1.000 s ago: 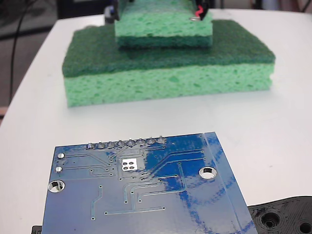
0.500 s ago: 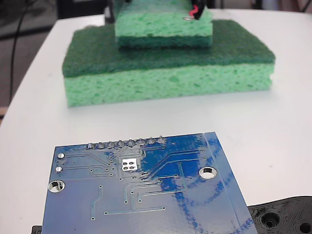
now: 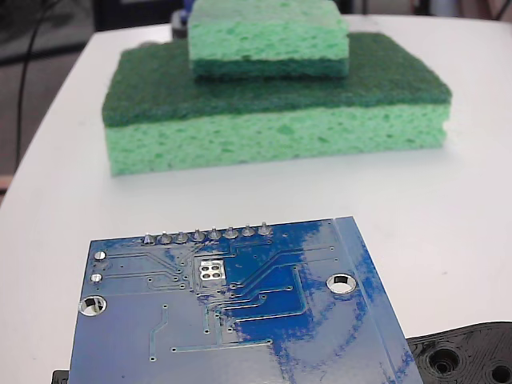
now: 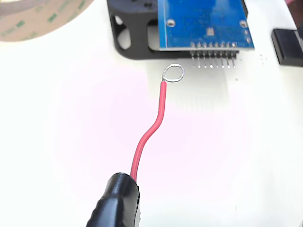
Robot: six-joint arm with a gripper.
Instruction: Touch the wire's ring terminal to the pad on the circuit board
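Circuit board [image 3: 232, 312]: glossy blue, lying flat at the table's near edge in the fixed view. Pad [image 3: 211, 273]: silvery square, sitting bare. Wire [image 4: 150, 130]: red, ring terminal [image 4: 173, 73] hanging just short of the pins.

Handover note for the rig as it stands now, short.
Gripper: fingers not visible in either view, so its state cannot be told. The wire runs out of a black sleeve at the wrist view's bottom.
Ring terminal appears over bare white table, just short of the circuit board and its pin row.
Pad untouched.
Done: approach toward the board.
Left: carry the ring over the pins and touch the pad.
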